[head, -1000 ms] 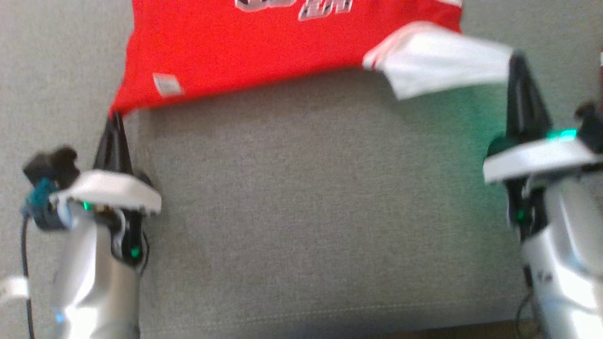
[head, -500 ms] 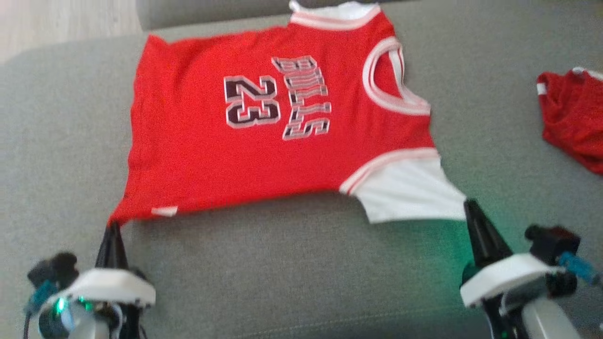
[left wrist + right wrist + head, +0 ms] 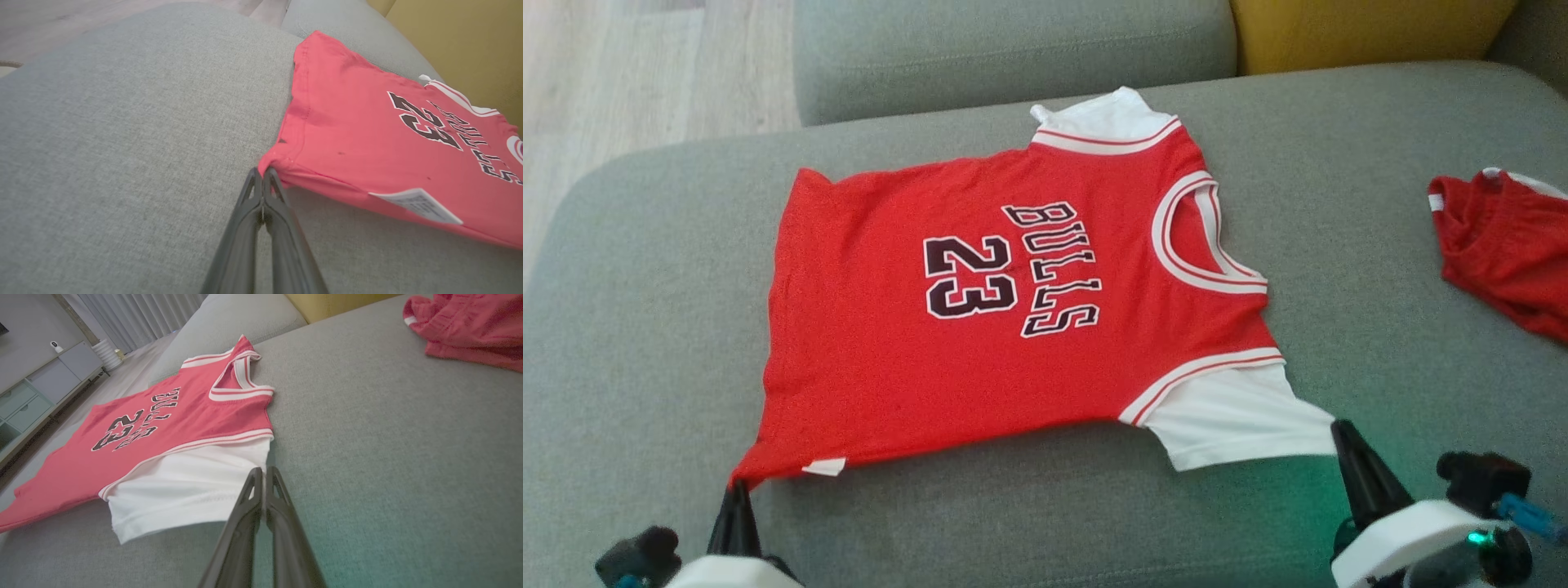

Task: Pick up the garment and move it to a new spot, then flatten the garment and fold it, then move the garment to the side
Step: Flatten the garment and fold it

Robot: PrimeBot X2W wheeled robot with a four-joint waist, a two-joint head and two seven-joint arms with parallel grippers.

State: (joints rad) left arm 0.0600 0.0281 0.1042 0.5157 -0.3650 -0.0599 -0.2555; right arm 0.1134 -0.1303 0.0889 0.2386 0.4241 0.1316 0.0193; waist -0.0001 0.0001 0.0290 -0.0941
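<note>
- Your red shirt (image 3: 980, 310) lies spread out on the gray sofa seat (image 3: 1045, 523). Its front faces up and the number 23 shows.
- Your left gripper (image 3: 262, 174) is squeezed tight on the bottom corner of the shirt, close to the little white label (image 3: 416, 200).
- Your right gripper (image 3: 264, 470) is squeezed tight too. It pinches the edge of the near white sleeve (image 3: 184, 490).
- The side of the shirt between your 2 grippers hangs a little above the seat. The far side rests on the seat.
- The shirt looks soft, thin and light. It will bend and sag at every spot you do not hold.
- It will not break. I think a small pinch at a corner can slip free if you tug hard, so pull gently.
- The 2 ends of the same side are good places to hold. From there the cloth stays stretched and you can lay it over flat.
- The far white sleeve (image 3: 1107, 122) looks a bit bunched up. It may need smoothing before the fold.
- Another red cloth (image 3: 1503, 245) lies well apart on the right side of the seat. Leave it alone.
</note>
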